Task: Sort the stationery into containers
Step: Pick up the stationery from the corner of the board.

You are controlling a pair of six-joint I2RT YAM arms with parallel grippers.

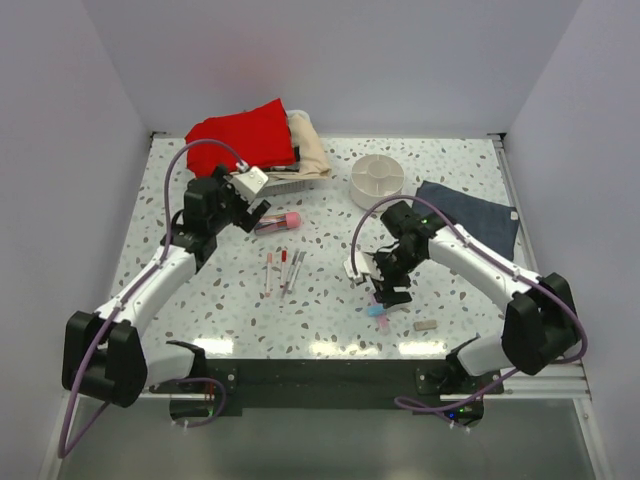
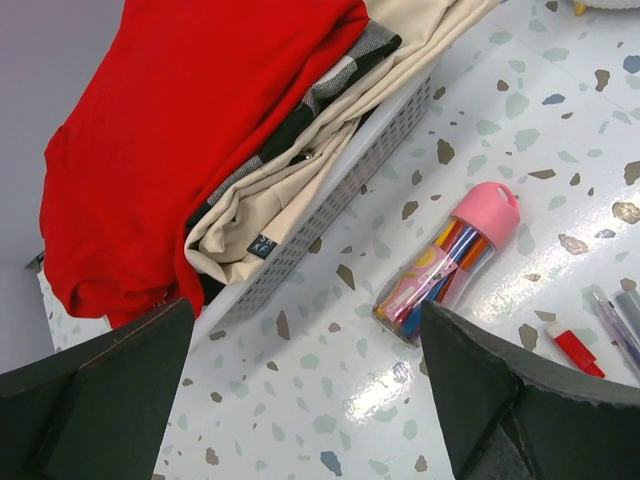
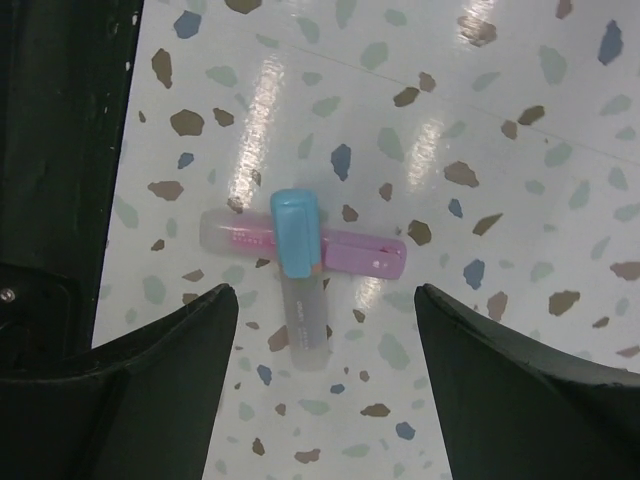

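top view, table read as a clock face, 12 at the far wall.

- white organiser (image 1: pixel 377 178) at 1 o'clock, upright, central cup with a divided ring around it.
- pink-capped tube (image 2: pixel 445 265) at 10 o'clock, lying flat, coloured sticks inside, cap towards 2 o'clock in the left wrist view. it lies near the grey basket (image 2: pixel 340 190) but apart from it.
- thin pens (image 1: pixel 283 270) at 8 o'clock, loose on the table, lying roughly side by side.
- blue-capped marker (image 3: pixel 295 235) and pink marker (image 3: pixel 365 255) at 5 o'clock. the blue one lies across the pink one, making a cross; they touch.
- beige eraser (image 1: pixel 426 324) at 4 o'clock, alone, near the markers.
- left gripper (image 2: pixel 305 325): jaws spread wide, holding nothing, above the bare table at 10 o'clock of the tube.
- right gripper (image 1: pixel 388 297): jaws spread, one finger on each side of the crossed markers, above them, not touching.
- red cloth (image 1: pixel 243 135) piled on the basket at 11 o'clock, beige cloth (image 1: pixel 312 150) beside it.
- blue-grey cloth (image 1: pixel 470 215) flat at 2 o'clock.
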